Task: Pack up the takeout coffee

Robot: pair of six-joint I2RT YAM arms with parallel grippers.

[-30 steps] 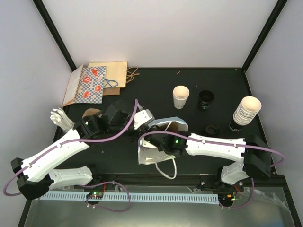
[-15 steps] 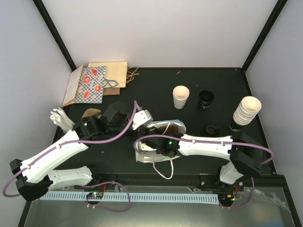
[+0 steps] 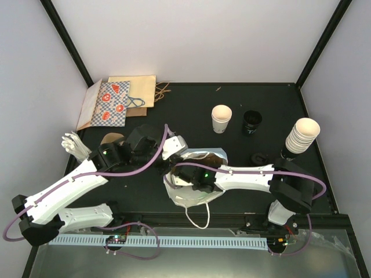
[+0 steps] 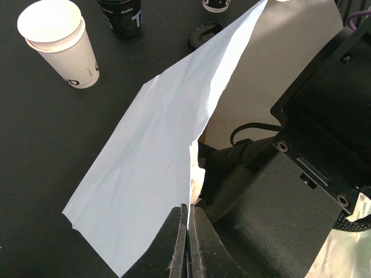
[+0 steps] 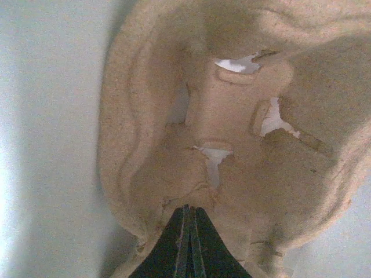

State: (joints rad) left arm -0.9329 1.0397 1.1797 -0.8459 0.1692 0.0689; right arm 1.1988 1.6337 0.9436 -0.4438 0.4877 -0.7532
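At the near centre of the surface (image 3: pixel 191 110), the left gripper (image 4: pixel 186 234) pinches the rim of the bag (image 4: pixel 151 174), holding its mouth open (my guess), while the right gripper (image 5: pixel 186 229), closed, noses the cardboard carrier (image 5: pixel 232 145) inside. Toward one o'clock, the paper cup (image 3: pixel 221 118) stands unlidded, unpacked.
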